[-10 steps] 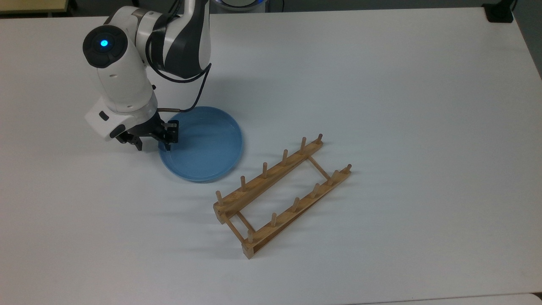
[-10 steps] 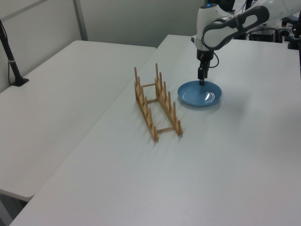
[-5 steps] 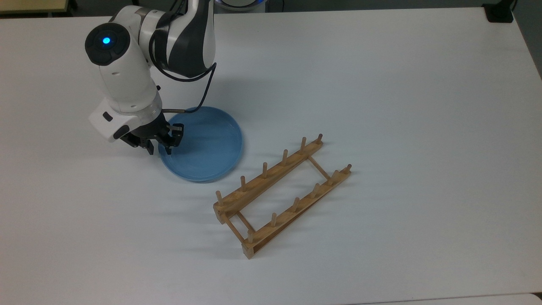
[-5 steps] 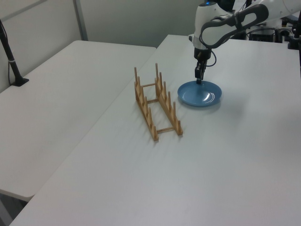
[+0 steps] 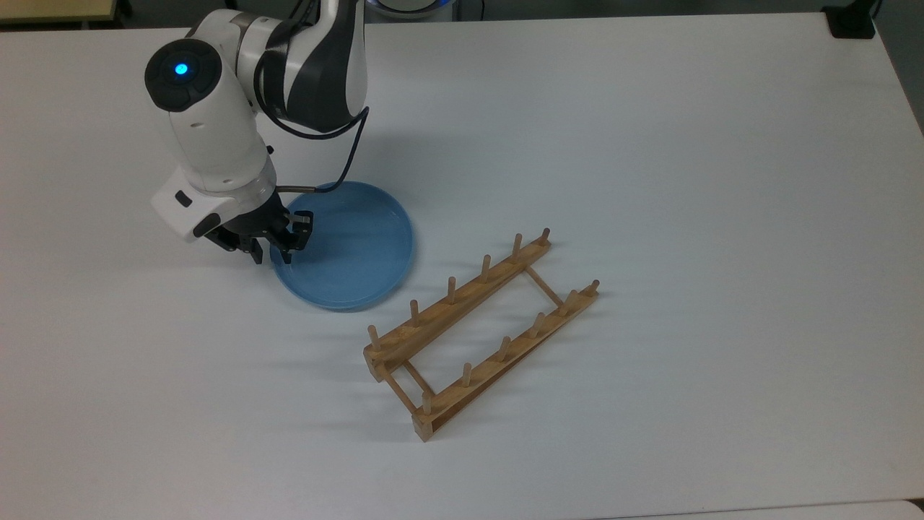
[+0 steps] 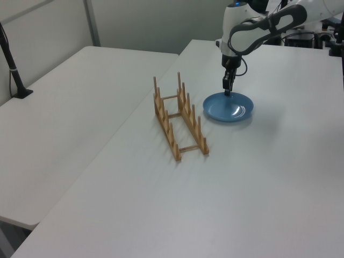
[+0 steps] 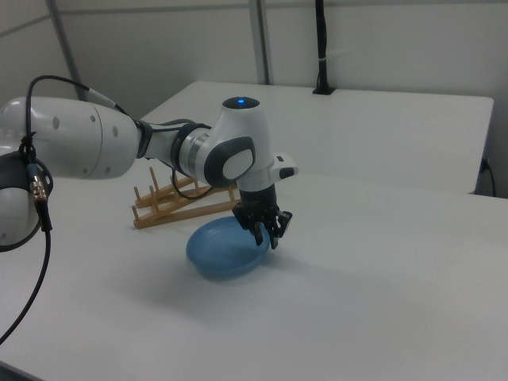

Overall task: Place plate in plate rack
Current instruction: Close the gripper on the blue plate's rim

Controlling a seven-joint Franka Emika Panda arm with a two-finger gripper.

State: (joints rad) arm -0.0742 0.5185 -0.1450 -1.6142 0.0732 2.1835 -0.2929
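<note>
hand [image 5: 273,249] at plate [image 5: 354,249] rim

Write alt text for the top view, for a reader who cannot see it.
A white robot arm's gripper hangs at the top view's left rim of a blue plate lying flat on a white table. An empty wooden plate rack lies diagonally to the top view's lower right of the plate, apart from it.

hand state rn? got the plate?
Hand: open, fingers straddling the rim of the plate, not clamped on it; plate flat on the table.
</note>
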